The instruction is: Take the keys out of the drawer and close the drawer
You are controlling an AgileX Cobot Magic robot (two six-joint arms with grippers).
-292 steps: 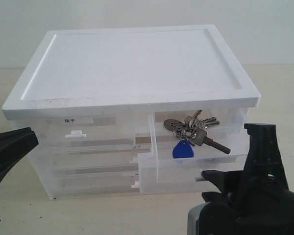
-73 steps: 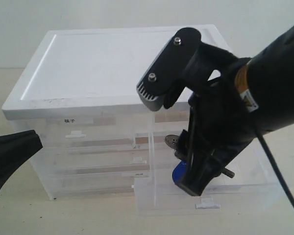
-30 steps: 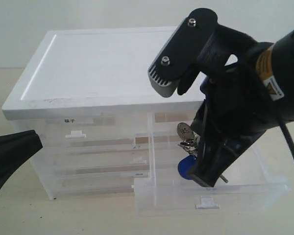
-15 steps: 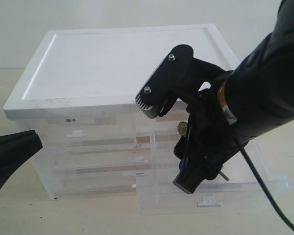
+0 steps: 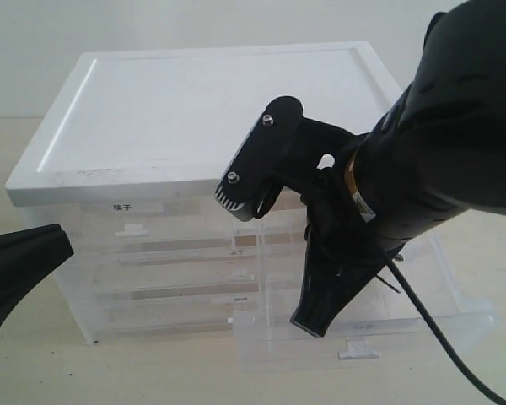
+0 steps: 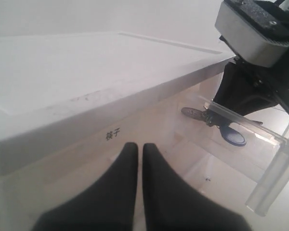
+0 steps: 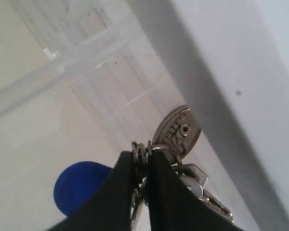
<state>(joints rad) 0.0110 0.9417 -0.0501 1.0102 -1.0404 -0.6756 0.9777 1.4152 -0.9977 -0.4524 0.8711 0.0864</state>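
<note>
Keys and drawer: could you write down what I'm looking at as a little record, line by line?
Drawer: pulled out, open
Keys: inside the drawer, pinched at the ring
Blue fob: next to the keys
Right gripper: shut on the keys
Left gripper: shut, empty, apart from the drawer, facing the cabinet
Left to do: lift keys out, close drawer

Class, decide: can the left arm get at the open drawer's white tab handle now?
Probably yes: the right tool hangs inside the drawer, behind its front wall, leaving the tab handle uncovered.
</note>
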